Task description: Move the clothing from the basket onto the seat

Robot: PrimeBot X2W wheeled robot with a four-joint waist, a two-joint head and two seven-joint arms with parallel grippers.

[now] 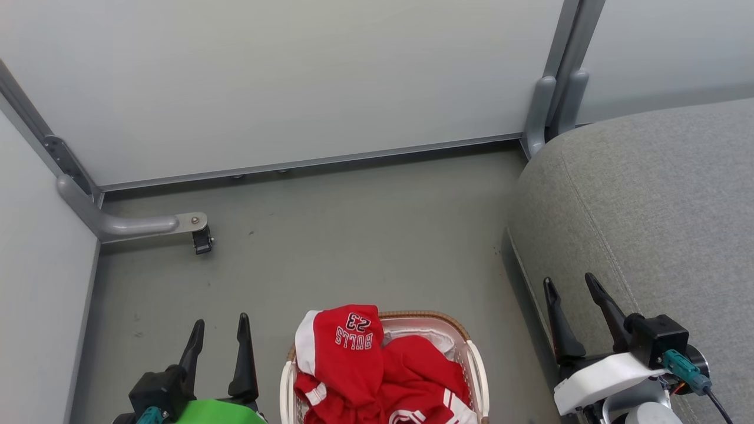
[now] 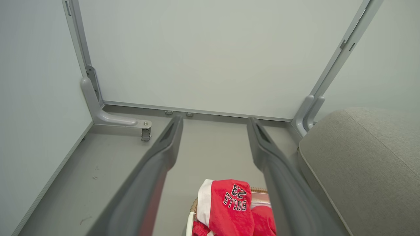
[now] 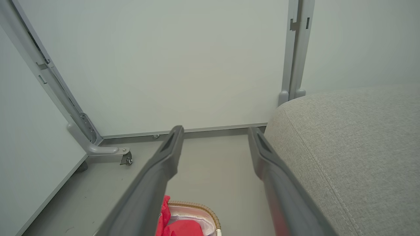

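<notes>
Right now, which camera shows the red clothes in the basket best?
The head view: the clothing heaped in the basket, print readable. The left wrist view catches its printed top piece; the right wrist view, a red corner.

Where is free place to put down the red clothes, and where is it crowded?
The seat top is bare, right of the basket. The floor between basket and wall panel is bare. Crowded: the basket, heaped with clothing.
</notes>
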